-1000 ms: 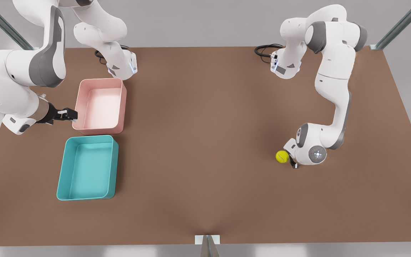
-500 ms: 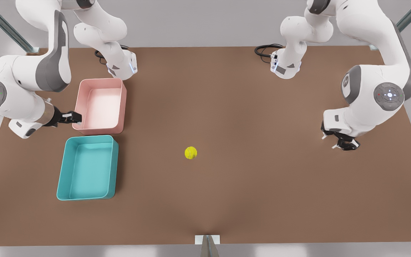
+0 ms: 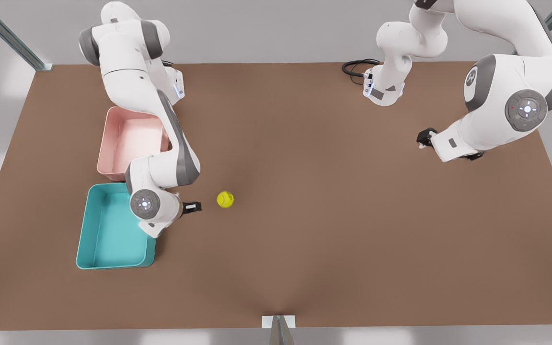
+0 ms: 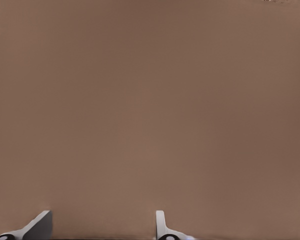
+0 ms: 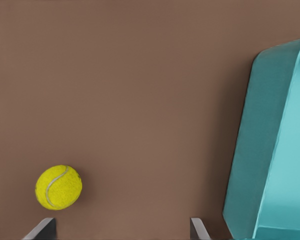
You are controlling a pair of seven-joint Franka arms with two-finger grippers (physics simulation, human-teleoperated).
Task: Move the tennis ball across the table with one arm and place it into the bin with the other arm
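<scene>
Alone on the brown table [image 3: 333, 201], the tennis ball [image 3: 225, 199] sits left of centre in the front view, untouched. Just beside it, the right gripper [image 3: 194, 207] hangs empty, fingers parted, over the table between the ball and the teal bin [image 3: 95, 249]. A pink tray [image 3: 113, 148] lies just behind the bin. Across the table, the left gripper [image 3: 424, 138] waits with fingers spread over bare tabletop. Pale grey walls and metal struts [image 3: 5, 33] frame the scene.
</scene>
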